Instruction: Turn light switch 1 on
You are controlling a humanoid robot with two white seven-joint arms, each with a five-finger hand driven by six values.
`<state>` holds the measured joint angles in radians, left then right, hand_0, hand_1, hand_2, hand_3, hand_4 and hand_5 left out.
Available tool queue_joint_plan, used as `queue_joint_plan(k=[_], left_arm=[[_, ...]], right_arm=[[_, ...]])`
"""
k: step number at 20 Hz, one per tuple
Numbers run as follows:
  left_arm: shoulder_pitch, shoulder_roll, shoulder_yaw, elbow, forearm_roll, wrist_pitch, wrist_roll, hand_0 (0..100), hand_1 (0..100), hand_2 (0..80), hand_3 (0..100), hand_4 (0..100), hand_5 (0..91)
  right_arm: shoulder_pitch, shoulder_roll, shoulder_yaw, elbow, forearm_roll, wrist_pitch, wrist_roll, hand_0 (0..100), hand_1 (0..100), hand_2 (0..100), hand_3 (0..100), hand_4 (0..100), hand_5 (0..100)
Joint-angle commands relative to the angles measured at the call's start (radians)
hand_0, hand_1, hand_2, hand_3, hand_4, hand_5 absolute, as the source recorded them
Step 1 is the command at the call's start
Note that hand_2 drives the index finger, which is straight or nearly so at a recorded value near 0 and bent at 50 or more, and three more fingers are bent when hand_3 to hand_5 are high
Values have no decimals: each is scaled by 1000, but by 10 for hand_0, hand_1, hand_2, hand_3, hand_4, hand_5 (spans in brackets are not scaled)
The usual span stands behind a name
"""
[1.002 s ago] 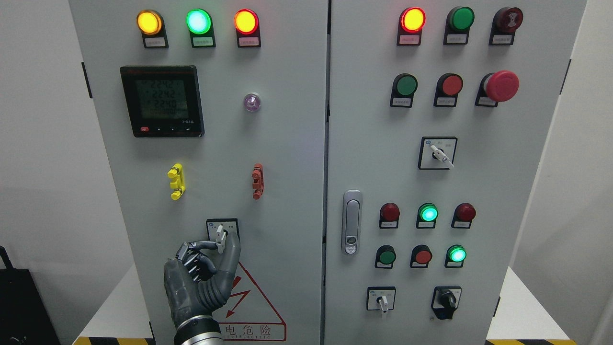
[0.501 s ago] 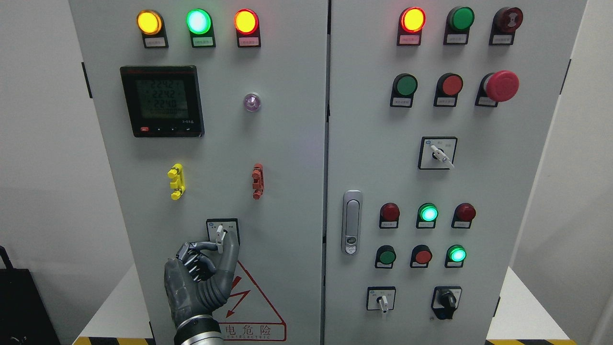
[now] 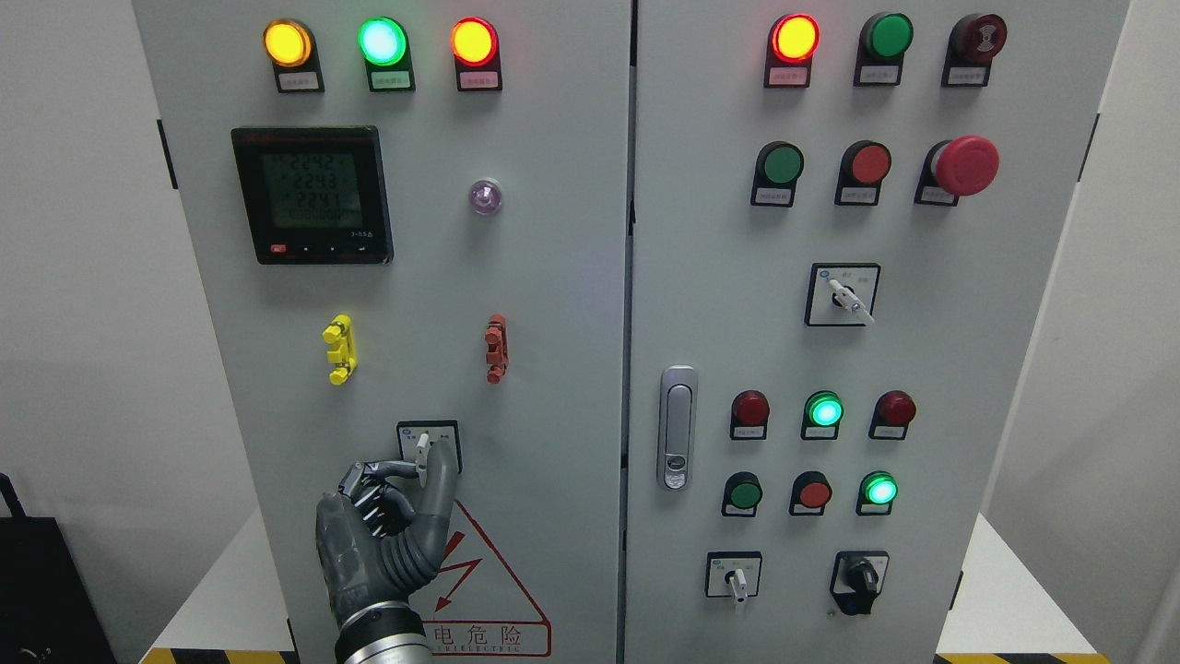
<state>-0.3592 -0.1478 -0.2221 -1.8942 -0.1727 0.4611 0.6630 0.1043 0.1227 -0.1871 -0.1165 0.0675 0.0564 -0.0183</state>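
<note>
Low on the left cabinet door sits a rotary selector switch (image 3: pixel 423 450), a white lever on a small black-framed plate. My left hand (image 3: pixel 426 472) comes up from the bottom edge and pinches the lever's lower part between thumb and index finger. The other fingers (image 3: pixel 369 498) are curled toward the palm. The lever stands nearly upright, with its top leaning slightly to the left. The thumb covers the plate's lower right corner. My right arm is out of sight.
Above the switch are yellow (image 3: pixel 338 349) and red (image 3: pixel 496 348) clips, a digital meter (image 3: pixel 312 195) and lit indicator lamps (image 3: pixel 383 41). The right door carries a handle (image 3: pixel 678 427), push buttons, a red emergency stop (image 3: pixel 967 165) and more selector switches (image 3: pixel 735 579). A hazard sticker (image 3: pixel 484 590) lies to the right of my hand, partly behind it.
The thumb has slid slightly left and down along the lever, and the lever's top has tipped a little to the left. The meter digits changed.
</note>
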Motion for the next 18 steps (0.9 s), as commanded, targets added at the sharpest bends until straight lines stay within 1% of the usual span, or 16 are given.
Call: queue_joint_plan(k=[1,18], left_arm=[[-1,-1,1,1,-2,2,0,129,528,598,1000,1000,882],[-10,-1,0,12,-4,17,-2,167,525,600,1000,1000,882]], right_arm=[[0,0,0,0,0,0,-5,0,0,0,0,0,0],[0,0,0,0,0,0,-5,0,0,0,0,0,0]])
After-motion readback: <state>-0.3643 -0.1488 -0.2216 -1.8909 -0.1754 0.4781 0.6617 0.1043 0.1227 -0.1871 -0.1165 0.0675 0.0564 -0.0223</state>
